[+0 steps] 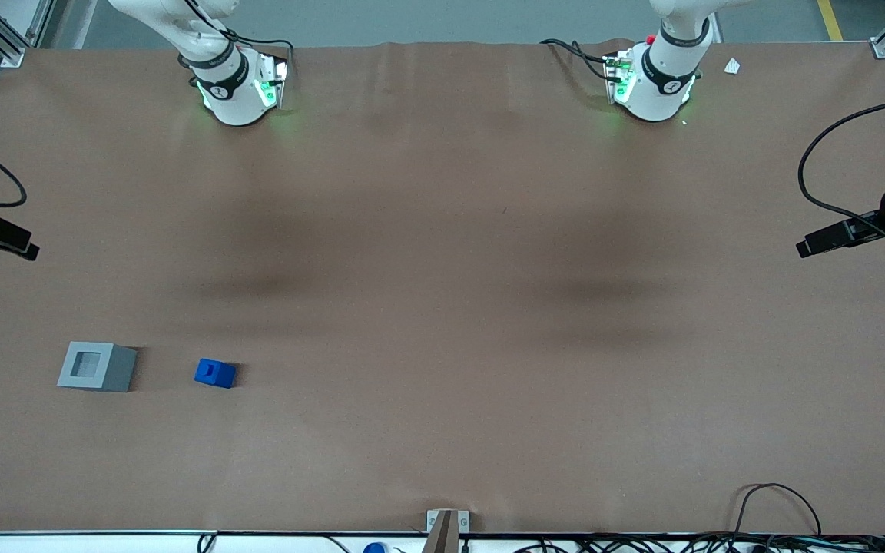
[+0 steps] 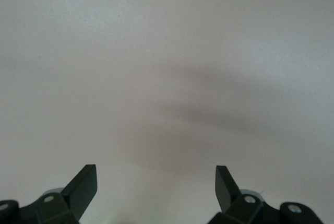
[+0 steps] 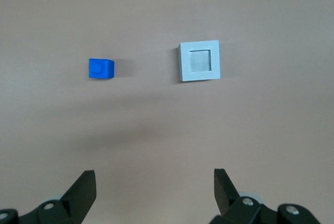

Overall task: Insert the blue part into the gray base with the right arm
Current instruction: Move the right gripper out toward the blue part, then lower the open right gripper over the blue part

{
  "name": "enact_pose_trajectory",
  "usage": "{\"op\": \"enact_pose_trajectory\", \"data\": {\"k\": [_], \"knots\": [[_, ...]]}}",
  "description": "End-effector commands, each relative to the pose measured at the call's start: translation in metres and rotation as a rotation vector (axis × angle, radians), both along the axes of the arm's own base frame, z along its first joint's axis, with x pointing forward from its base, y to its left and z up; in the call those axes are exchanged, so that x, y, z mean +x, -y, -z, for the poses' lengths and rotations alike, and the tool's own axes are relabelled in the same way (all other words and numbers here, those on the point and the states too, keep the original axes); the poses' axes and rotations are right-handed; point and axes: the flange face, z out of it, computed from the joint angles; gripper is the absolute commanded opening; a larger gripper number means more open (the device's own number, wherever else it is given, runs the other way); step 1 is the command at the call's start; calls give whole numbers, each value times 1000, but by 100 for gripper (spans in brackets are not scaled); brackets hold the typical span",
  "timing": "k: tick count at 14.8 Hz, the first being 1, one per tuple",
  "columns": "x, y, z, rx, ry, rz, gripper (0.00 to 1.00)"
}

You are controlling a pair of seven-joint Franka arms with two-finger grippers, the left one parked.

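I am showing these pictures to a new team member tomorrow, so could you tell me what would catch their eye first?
On the plain brown table, the bright blue part stands out most, lying alone toward the working arm's end. Beside it, apart from it, sits the gray base, its square socket open and unfilled. The right arm's pincer hangs open high above both, holding nothing.
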Motion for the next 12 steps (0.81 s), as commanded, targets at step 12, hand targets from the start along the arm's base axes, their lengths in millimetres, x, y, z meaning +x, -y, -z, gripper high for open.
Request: {"op": "enact_pose_trajectory", "data": {"k": [12], "knots": [[51,-38,90,-1,-21,-58,100]]}}
